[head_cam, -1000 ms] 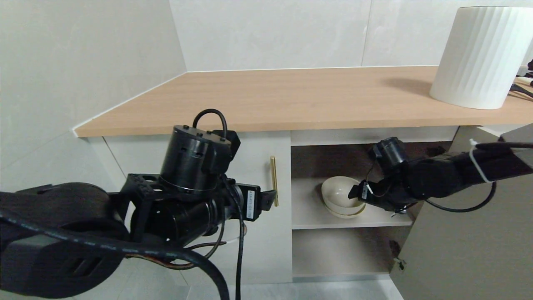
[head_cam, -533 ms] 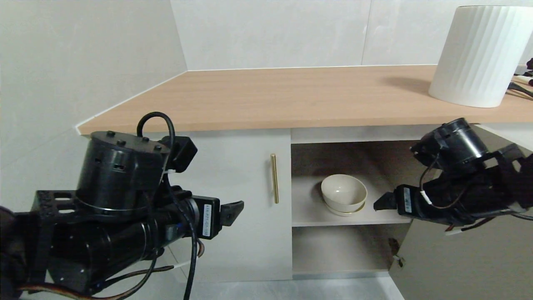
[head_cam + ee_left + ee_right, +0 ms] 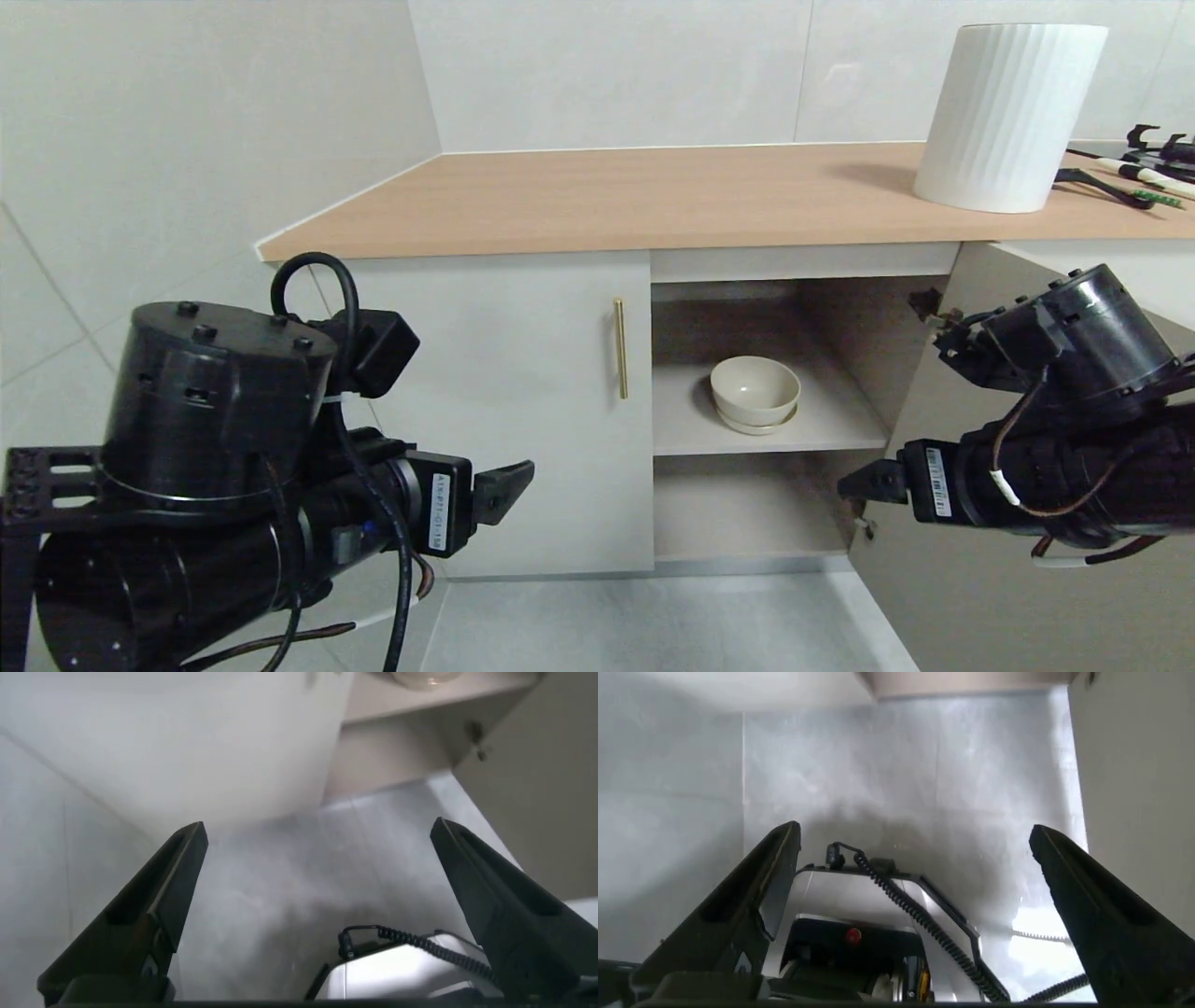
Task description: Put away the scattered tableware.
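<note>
**Bowls shelved, both jaws spread**

Nested cream bowls on the upper shelf of the cabinet, beside the closed door. Left gripper low before that door, jaws spread wide, holding nothing. Right gripper by the open door, jaws likewise spread and empty. White ribbed container upright on the tabletop

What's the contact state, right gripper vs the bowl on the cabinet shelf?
Apart. Head view: the right gripper hangs outside the cabinet, lower than the bowl, with bare shelf between them.
</note>
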Robot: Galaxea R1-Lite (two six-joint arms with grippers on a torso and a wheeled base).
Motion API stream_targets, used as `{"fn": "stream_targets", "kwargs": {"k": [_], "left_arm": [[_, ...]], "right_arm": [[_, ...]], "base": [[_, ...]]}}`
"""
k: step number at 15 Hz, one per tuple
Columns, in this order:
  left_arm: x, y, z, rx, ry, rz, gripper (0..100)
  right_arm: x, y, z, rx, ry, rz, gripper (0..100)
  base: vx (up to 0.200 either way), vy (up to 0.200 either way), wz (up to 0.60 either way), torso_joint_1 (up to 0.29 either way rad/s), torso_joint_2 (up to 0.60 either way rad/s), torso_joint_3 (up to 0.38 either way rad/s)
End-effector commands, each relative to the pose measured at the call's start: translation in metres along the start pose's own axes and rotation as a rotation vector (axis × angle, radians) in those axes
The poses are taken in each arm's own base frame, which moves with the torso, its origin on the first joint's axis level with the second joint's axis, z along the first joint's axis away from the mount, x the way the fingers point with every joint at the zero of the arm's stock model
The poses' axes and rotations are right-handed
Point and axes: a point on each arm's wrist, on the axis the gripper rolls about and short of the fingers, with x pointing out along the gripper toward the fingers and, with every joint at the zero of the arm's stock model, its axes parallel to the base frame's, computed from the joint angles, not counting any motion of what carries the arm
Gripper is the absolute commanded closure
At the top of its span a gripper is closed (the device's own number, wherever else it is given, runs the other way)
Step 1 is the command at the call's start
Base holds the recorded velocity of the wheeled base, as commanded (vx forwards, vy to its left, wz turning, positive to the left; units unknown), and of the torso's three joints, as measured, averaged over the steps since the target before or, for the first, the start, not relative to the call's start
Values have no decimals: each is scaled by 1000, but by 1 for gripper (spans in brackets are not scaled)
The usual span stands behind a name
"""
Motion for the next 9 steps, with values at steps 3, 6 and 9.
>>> {"fn": "stream_targets", "kwargs": {"k": [3,6,9], "left_arm": [[4,-1,-2,4,12,5,0],[3,-1,-2,4,11,4,0],[2,0,-1,2,6,3,0]], "right_arm": [[0,1,0,-2,1,2,0],[-5,0,0,0,-12,8,0],[-7,-1,0,4,-20,11,0]], "base": [[-200,0,0,2,2,1],[-200,0,0,2,4,2],[-67,0,0,-1,1,1]]}}
